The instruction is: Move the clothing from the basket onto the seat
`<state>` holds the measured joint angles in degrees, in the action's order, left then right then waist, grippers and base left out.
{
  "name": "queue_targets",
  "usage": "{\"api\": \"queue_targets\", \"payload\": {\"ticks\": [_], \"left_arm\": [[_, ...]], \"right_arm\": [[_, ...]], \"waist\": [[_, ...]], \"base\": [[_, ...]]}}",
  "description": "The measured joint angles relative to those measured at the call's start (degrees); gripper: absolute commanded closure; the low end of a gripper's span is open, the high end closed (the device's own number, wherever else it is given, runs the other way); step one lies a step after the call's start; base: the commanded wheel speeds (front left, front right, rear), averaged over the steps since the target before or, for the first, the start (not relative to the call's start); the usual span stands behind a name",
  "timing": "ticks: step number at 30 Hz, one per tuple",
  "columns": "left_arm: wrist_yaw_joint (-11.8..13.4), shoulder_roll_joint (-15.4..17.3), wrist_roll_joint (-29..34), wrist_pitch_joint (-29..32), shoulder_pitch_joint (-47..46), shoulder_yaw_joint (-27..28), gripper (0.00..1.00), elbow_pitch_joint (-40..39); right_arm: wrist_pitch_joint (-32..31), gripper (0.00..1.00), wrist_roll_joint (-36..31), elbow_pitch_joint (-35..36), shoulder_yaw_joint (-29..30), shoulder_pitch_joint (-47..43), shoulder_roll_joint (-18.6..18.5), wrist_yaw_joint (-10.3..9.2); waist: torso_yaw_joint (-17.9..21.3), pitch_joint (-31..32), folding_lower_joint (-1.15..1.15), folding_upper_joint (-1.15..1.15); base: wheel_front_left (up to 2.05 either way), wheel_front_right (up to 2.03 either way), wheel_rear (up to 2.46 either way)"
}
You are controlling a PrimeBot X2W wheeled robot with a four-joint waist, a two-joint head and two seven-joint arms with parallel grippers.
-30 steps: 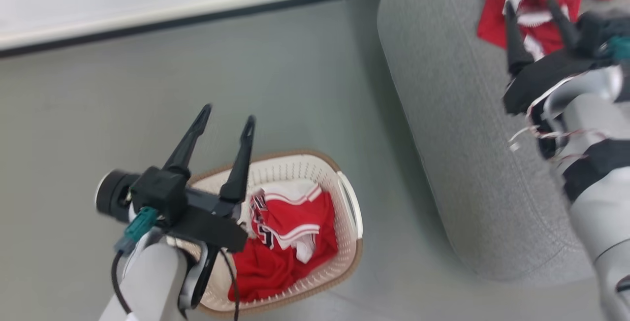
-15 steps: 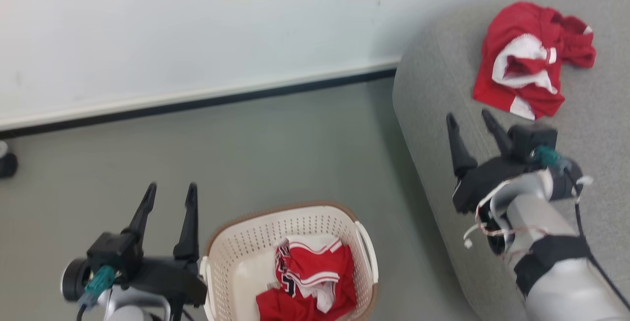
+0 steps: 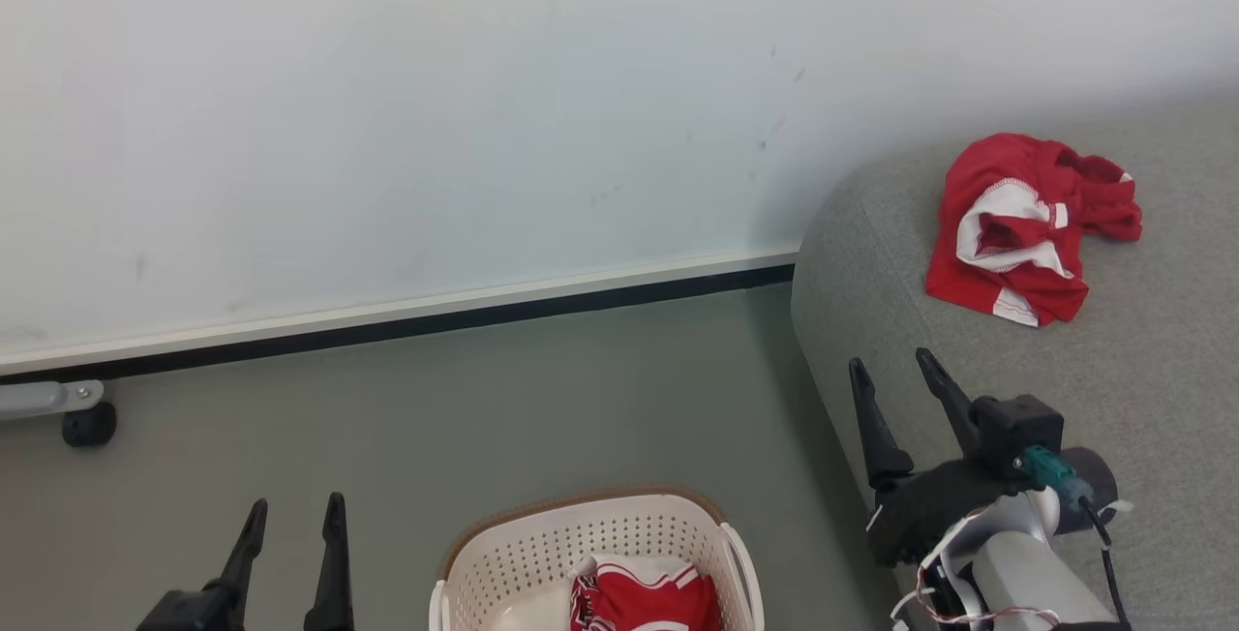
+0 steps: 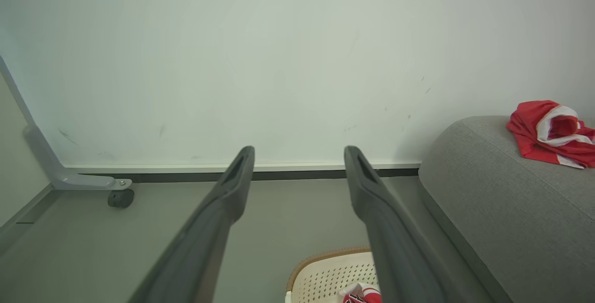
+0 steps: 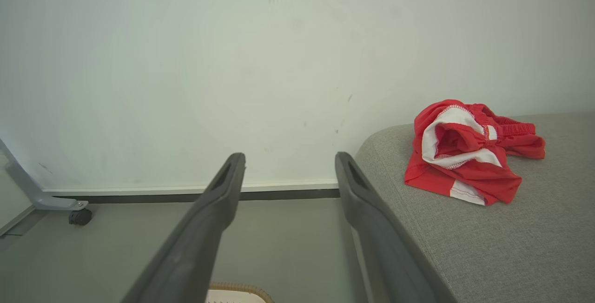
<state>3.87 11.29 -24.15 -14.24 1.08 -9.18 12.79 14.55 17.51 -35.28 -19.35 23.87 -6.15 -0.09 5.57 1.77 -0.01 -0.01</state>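
Left claw (image 3: 297, 503) and right claw (image 3: 891, 360) are shown spread and empty; the basket (image 3: 581, 505) could be tipped if its garment (image 3: 644, 597) is dragged out sideways.

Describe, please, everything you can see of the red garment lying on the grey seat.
The red garment lies crumpled in a loose heap on the seat, near its rounded corner by the wall. It looks like soft red fabric with white panels, white trim and a gathered elastic edge. Only the seat touches it.

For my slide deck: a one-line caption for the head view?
One red garment lies on the seat, a second garment sits in the basket; left gripper and right gripper hang open, empty.
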Motion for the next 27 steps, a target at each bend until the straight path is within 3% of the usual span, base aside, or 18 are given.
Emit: {"api": "queue_targets", "payload": {"ticks": [16,27], "left_arm": [[0.7,0.0,0.0,-0.1,5.8,1.9,0.0,-4.3],[1.2,-0.1,0.0,-0.1,7.0,3.2,0.0,-6.0]], "right_arm": [[0.0,0.0,-2.0,18.4,0.4,-13.5,-0.7,-2.72],[0.0,0.0,-2.0,24.3,1.6,-18.6,-1.4,-3.52]], "waist": [[-0.2,0.8,0.02,0.01],[-0.5,0.4,0.02,0.01]], "base": [[0.0,0.0,0.0],[0.0,0.0,0.0]]}}
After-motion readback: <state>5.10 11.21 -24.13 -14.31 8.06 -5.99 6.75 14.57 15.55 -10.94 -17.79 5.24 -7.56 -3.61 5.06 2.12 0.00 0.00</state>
